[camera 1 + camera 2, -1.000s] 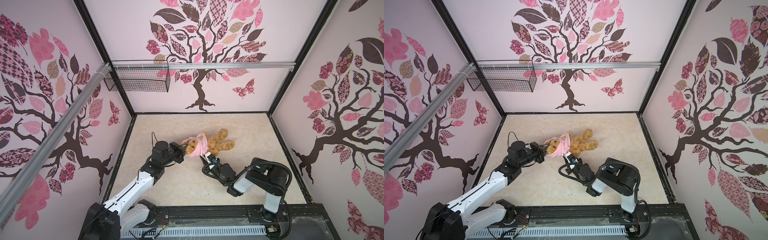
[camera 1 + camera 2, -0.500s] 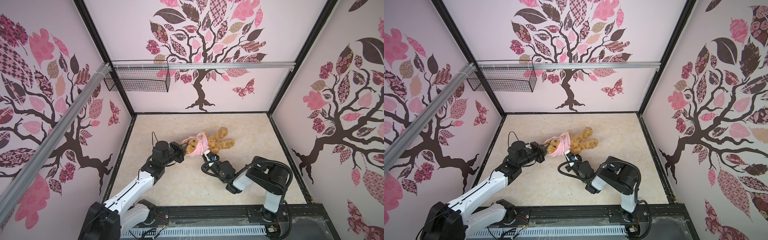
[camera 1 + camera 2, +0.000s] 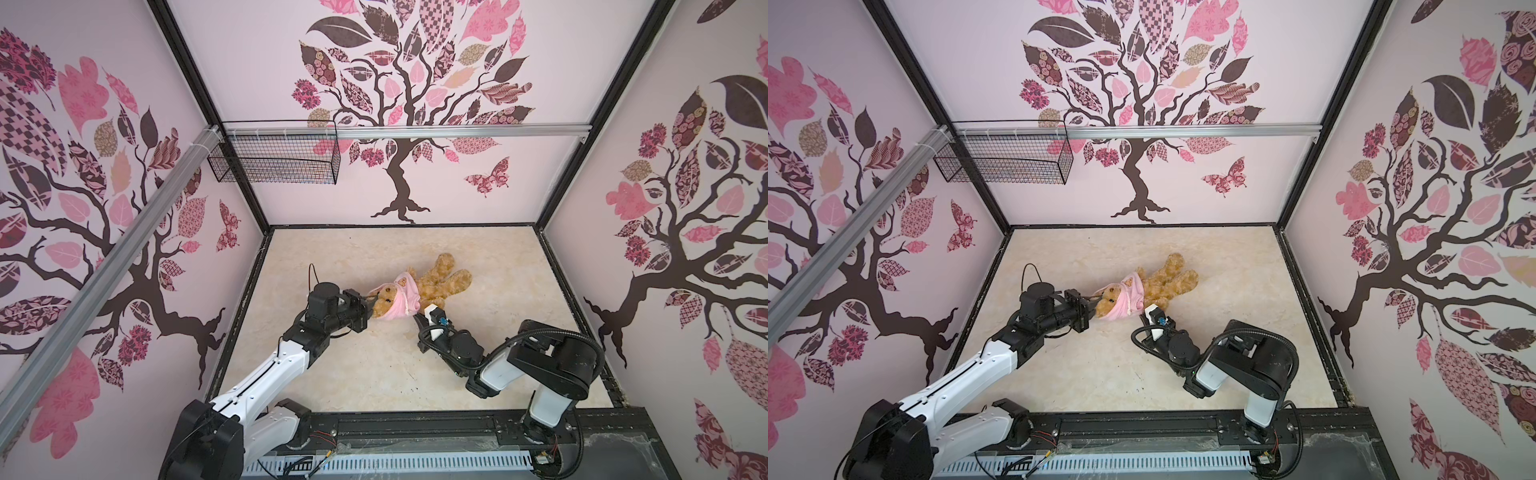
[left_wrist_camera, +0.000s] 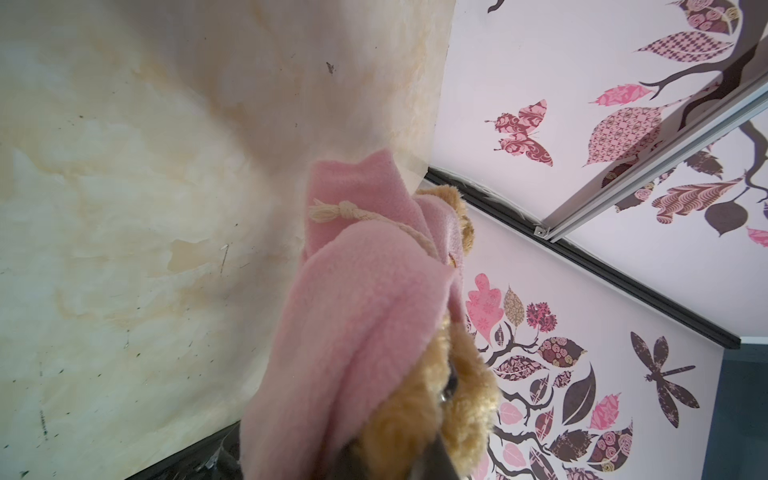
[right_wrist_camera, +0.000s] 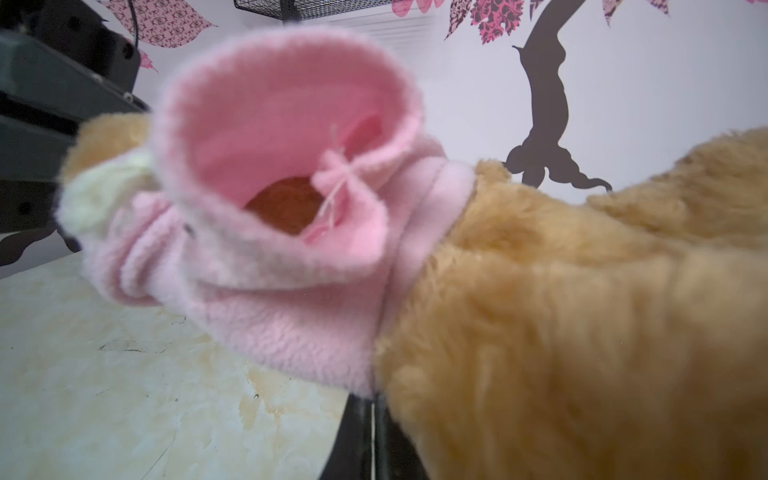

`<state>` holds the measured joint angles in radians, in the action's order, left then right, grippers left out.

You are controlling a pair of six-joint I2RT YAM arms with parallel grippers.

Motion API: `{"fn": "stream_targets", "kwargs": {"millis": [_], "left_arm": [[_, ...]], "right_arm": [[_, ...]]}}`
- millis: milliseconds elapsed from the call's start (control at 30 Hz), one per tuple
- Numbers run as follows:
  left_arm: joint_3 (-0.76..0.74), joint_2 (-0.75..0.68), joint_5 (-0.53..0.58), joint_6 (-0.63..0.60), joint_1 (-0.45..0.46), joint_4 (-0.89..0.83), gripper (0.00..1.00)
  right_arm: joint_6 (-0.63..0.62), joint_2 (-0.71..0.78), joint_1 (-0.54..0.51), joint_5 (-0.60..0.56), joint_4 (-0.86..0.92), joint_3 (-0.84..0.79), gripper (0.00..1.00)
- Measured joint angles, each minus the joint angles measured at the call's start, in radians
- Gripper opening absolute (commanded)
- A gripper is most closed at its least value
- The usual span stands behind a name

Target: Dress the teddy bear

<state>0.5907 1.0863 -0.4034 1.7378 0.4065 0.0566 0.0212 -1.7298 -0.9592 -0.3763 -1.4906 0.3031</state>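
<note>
Pale pink walls papered with brown-and-pink patchwork trees point(image 3: 415, 124) box in the stall, and a black wire basket point(image 3: 274, 158) hangs from the rail at the back. Below lies the cream marbled tabletop point(image 3: 374, 374), scuffed and bare apart from the toy.

Two black-and-white arms reach in from the front rail. Between them, around mid-tabletop, lies the shaggy golden-brown teddy bear point(image 3: 440, 278), legs toward the back and head toward the left arm. A small pink fleece shirt point(image 3: 401, 297) is bunched around its head and shoulders, the face peeking out.

The left hand point(image 3: 369, 300) is closed, apparently on the shirt's edge by the face. The right hand point(image 3: 417, 318) has its fingers together where hem meets fur; whether it pinches anything I cannot tell.

I'd call this mid-dressing: the shirt is over the head but not yet down the body. Next, the hem needs drawing toward the legs against a steady hold at the head, and one sleeve opening point(image 5: 286, 124) gapes, with the arm apparently not yet through it.
</note>
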Motion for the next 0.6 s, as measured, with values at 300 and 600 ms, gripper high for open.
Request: {"fn": "stream_targets", "kwargs": {"millis": [300, 600], "left_arm": [[0.011, 0.0, -0.038, -0.087, -0.034, -0.076, 0.0], [0.011, -0.005, -0.087, -0.151, -0.084, -0.119, 0.0]], "right_arm": [[0.177, 0.116, 0.049, -0.069, 0.136, -0.076, 0.0], [0.334, 0.201, 0.139, 0.003, 0.252, -0.098, 0.0]]}}
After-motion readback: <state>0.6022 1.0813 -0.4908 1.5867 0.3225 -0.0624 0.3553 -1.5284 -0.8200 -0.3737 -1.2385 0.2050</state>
